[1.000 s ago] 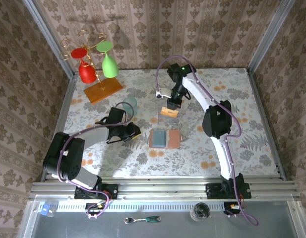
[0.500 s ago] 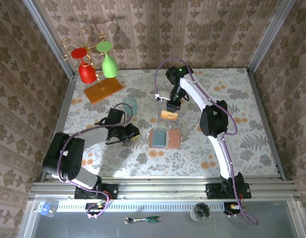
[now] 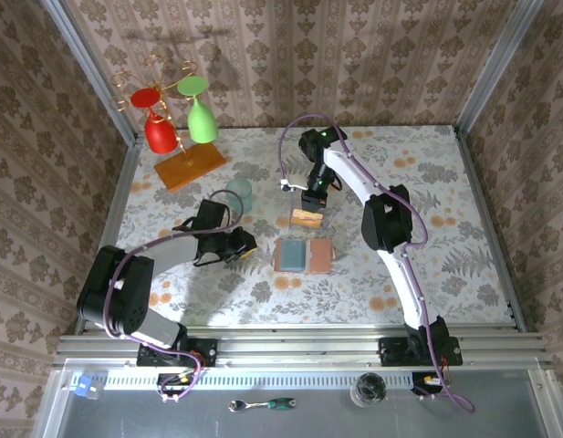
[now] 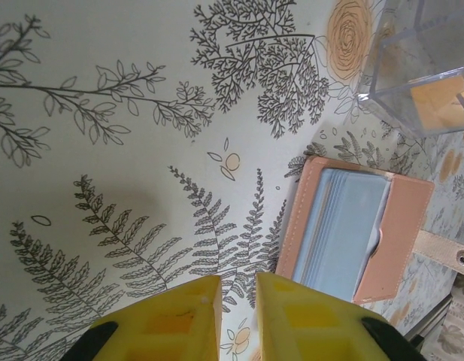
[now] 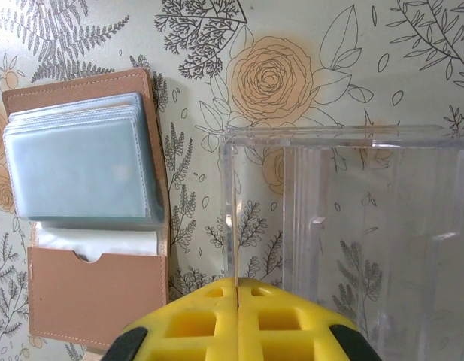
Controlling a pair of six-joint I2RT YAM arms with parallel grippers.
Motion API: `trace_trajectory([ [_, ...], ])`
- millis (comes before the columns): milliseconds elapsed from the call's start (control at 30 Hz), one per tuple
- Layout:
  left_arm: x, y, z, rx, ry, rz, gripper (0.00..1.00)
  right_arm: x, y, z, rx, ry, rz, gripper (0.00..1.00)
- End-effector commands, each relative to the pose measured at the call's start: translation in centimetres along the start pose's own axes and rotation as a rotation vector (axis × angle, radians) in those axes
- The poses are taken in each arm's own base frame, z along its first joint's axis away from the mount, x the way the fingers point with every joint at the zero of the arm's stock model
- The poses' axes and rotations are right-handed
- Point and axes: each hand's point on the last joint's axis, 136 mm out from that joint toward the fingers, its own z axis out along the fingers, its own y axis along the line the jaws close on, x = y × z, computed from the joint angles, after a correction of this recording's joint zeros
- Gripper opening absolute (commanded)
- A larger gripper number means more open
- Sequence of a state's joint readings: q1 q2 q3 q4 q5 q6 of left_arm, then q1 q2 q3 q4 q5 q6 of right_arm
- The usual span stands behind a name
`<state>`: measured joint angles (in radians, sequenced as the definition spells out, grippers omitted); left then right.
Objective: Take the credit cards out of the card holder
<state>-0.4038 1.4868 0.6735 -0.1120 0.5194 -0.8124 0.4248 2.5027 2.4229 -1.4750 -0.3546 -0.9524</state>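
2 shifts vs 1 s earlier in the top view: the right gripper (image 3: pixel 308 203) had swung slightly left and toward the near edge, and the orange-tan card (image 3: pixel 306 217) under it sat closer to the card holder (image 3: pixel 302 255). The holder hadn't moved: open, mid-table, grey-blue half left, brown half right. Left gripper (image 3: pixel 245 245) was also unmoved, just left of the holder, not touching. Teal cup (image 3: pixel 237 193) sat behind the left arm. Rack (image 3: pixel 188 165) with 2 glasses stood far left, well apart.

Left wrist: left gripper (image 4: pixel 238 293) fingers stood a narrow gap apart with nothing between, over bare tablecloth (image 4: pixel 104 113). Open card holder (image 4: pixel 352 229) lay to the right. Beyond it was the clear box (image 4: pixel 412 45), with the orange-tan card (image 4: pixel 442 105) inside.

Right wrist: right gripper (image 5: pixel 238 289) fingers were pressed together over the clear box (image 5: pixel 344 218) wall. Couldn't tell if a card was pinched. Card holder (image 5: pixel 85 203) lay left of the box, apart from it.
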Motion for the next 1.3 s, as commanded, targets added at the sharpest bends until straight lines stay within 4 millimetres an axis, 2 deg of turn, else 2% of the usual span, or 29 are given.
trace_trajectory([
  [0,0.3,0.4,-0.4,-0.005,0.000,-0.014,0.20,0.0,0.8,0.8,-0.059,0.006,-0.011,0.00],
  [400,0.3,0.3,-0.6,-0.005,-0.005,-0.021,0.20,0.7,0.6,1.7,-0.069,0.038,0.000,0.00],
  [567,0.3,0.3,-0.7,-0.007,-0.005,-0.022,0.20,0.5,0.5,1.5,-0.062,0.030,0.000,0.06],
  [833,-0.1,-0.5,-1.0,0.001,-0.014,-0.013,0.20,-0.3,0.7,-0.9,-0.006,-0.002,-0.007,0.21],
  [1067,0.0,-0.6,-1.1,0.002,-0.016,-0.007,0.20,-0.8,0.3,-3.6,0.100,-0.016,0.000,0.21],
  [1267,0.2,-0.6,-1.1,0.002,-0.018,-0.003,0.20,-0.8,0.2,-4.2,0.159,-0.017,-0.012,0.15],
])
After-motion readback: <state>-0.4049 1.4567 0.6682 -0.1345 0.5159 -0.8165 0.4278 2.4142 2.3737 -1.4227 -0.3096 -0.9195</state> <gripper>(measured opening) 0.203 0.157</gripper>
